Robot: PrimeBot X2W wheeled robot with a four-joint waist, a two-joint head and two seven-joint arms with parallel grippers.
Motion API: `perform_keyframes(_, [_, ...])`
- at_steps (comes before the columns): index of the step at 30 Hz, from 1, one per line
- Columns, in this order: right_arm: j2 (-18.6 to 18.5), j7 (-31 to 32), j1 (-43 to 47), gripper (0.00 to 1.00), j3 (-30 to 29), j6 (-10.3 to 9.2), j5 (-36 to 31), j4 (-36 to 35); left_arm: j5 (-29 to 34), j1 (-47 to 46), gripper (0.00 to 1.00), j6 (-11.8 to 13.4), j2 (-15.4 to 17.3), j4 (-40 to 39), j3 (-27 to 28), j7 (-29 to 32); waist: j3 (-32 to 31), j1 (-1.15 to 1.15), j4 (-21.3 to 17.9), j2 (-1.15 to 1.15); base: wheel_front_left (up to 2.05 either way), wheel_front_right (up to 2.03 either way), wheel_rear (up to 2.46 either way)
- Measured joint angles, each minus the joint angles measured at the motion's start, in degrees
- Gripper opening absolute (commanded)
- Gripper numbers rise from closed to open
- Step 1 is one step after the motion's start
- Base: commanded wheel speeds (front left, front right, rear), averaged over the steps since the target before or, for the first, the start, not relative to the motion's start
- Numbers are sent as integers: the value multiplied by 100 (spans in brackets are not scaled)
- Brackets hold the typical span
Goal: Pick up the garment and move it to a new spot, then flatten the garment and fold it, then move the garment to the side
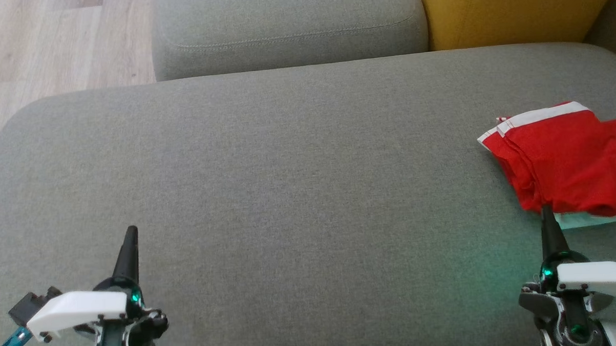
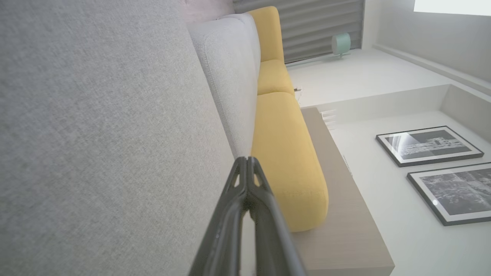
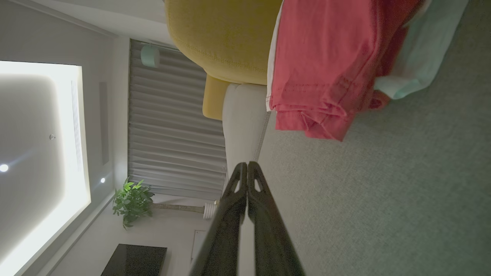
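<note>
Fingers of the right gripper (image 1: 545, 211) are pressed together into a single dark point, with nothing between them. The garment (image 1: 563, 159), red with a white band along one edge, sits folded in compact layers on the grey sofa seat (image 1: 288, 184), just ahead of that gripper and a little to its right. In the head view the fingertip seems to meet the near hem of the cloth. The right wrist view shows a strip of bare seat between the tips and the red folds, so the gripper is close to the garment but apart from it. A pale mint cloth (image 1: 589, 219) peeks out from under the garment's near edge, just right of the gripper's tip.

The left gripper (image 1: 131, 230) is well apart from the right one, its fingers likewise together and holding nothing, over bare grey fabric. The garment lies far off to its right. Ahead of the left gripper, beyond the seat, stands a grey back cushion (image 1: 282, 30). A yellow cushion (image 1: 512, 12) stands ahead of the right gripper. Wooden floor (image 1: 32, 44) shows ahead and to the left of the left gripper, past the seat's rounded corner. The left wrist view looks past its tips to two framed pictures (image 2: 429, 147) on a pale wall. The right wrist view takes in a potted plant (image 3: 132, 201) and grey curtains (image 3: 172, 126).
</note>
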Motion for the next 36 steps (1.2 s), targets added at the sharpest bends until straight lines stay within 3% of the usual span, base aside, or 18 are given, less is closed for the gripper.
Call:
perform_keyframes(22, [0,297,-124,0,-211,0,1399,-33,-1225,-143,0,-156,-2,49,241,350,7,0,-2,0,0,0,0])
perform_keyframes(36, [1,313,-125,0,-227,0,1405,-33,-1249,-143,0,-155,-4,67,278,355,7,0,-2,0,0,0,0])
